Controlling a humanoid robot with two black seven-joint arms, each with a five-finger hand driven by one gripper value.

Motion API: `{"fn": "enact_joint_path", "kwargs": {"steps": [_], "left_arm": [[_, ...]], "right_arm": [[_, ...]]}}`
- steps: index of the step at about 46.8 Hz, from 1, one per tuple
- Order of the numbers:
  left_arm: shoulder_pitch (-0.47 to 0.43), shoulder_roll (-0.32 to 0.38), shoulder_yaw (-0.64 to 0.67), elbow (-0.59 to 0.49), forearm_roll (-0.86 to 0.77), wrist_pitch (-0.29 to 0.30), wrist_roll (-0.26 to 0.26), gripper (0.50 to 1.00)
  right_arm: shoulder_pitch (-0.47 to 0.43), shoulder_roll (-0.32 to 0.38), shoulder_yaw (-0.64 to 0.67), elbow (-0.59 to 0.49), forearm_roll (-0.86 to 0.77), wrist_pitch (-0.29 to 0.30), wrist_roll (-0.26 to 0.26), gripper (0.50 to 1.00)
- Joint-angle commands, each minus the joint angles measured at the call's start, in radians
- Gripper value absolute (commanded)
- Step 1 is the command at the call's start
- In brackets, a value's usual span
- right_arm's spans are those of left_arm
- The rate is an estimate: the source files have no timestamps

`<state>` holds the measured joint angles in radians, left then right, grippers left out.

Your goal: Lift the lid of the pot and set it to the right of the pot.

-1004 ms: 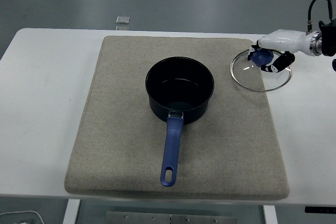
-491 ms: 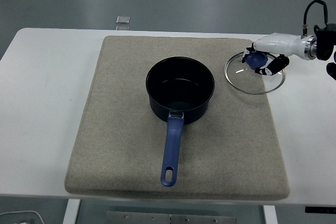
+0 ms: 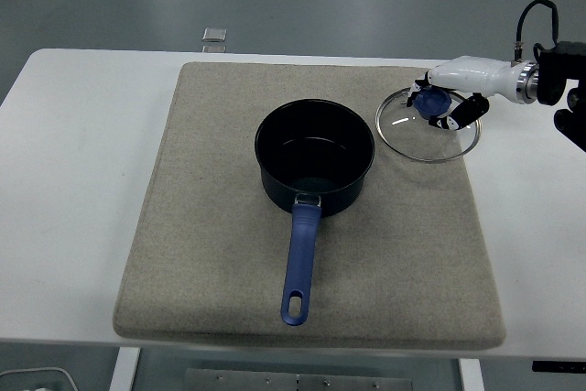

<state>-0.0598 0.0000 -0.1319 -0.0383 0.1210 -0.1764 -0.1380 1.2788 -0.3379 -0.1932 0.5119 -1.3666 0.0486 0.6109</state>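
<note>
The glass pot lid [image 3: 428,124] sits to the right of the pot [image 3: 314,157], at the right edge of the grey mat [image 3: 201,226], its blue knob [image 3: 431,101] pinched in the closed fingers of the right hand [image 3: 446,101], which reaches in from the right edge. The dark pot stands open mid-mat with its blue handle [image 3: 299,263] pointing toward the near edge, close beside the lid. No writing is readable anywhere; the white bench [image 3: 64,190] lies bare to the left and right of the mat.
</note>
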Motion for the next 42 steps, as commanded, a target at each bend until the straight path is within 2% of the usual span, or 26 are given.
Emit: {"fn": "enact_joint_path", "kwargs": {"steps": [1,11,42], "left_arm": [[0.0,0.0,0.0,0.0,-0.001,0.0,0.0,1.0],[0.0,0.0,0.002,0.0,0.0,0.0,0.0,1.0],[0.0,0.0,0.0,0.0,0.0,0.0,0.0,1.0]], "right_arm": [[-0.001,0.002,0.001,-0.001,0.001,-0.001,0.0,0.5],[-0.007,0.004,0.02,-0.001,0.052,-0.006,0.0,0.5],[-0.036,0.014,0.023,-0.001,0.058,-0.029,0.0,0.5]]}}
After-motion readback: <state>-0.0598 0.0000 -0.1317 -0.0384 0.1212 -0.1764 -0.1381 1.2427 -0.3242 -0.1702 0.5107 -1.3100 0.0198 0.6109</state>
